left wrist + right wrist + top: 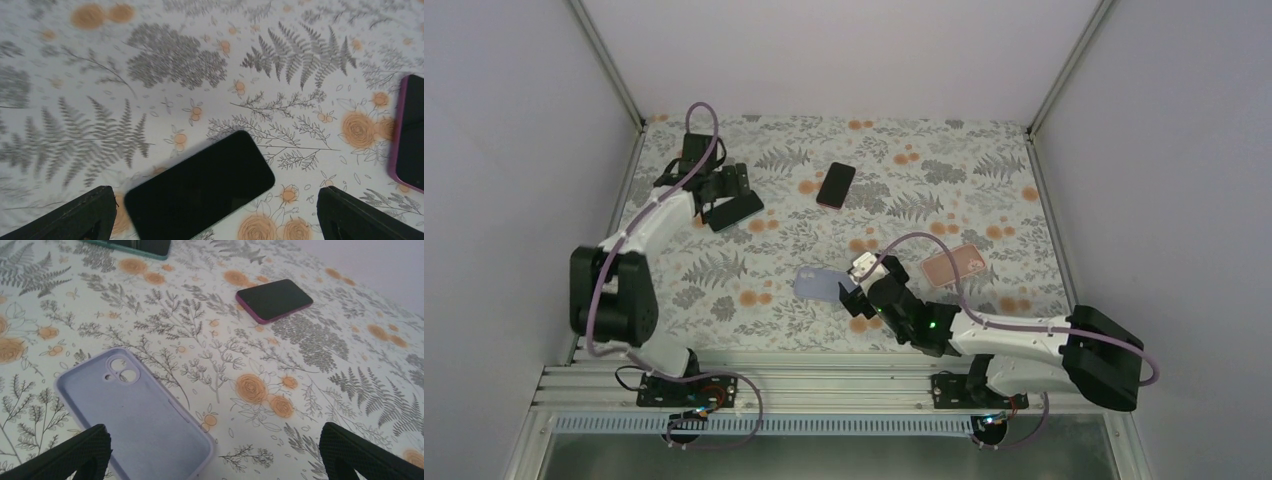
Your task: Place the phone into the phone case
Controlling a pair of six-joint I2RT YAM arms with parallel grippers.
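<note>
A bare black phone with a dark green edge [736, 210] lies screen up at the table's back left. In the left wrist view the phone [200, 187] lies flat between my left gripper's [212, 220] wide-open fingers [65, 215], untouched. My left gripper [727, 190] hovers right over it. An empty lavender phone case [819, 285] lies open side up near the table's middle front. In the right wrist view the case [135, 415] sits by the left finger of my open, empty right gripper [212, 455]. My right gripper [856, 285] is at the case's right end.
A second phone in a magenta case [836, 185] lies at the back middle; it also shows in the left wrist view [410, 135] and the right wrist view [274, 300]. A salmon-pink case [954, 265] lies to the right. Metal frame posts and walls bound the floral mat.
</note>
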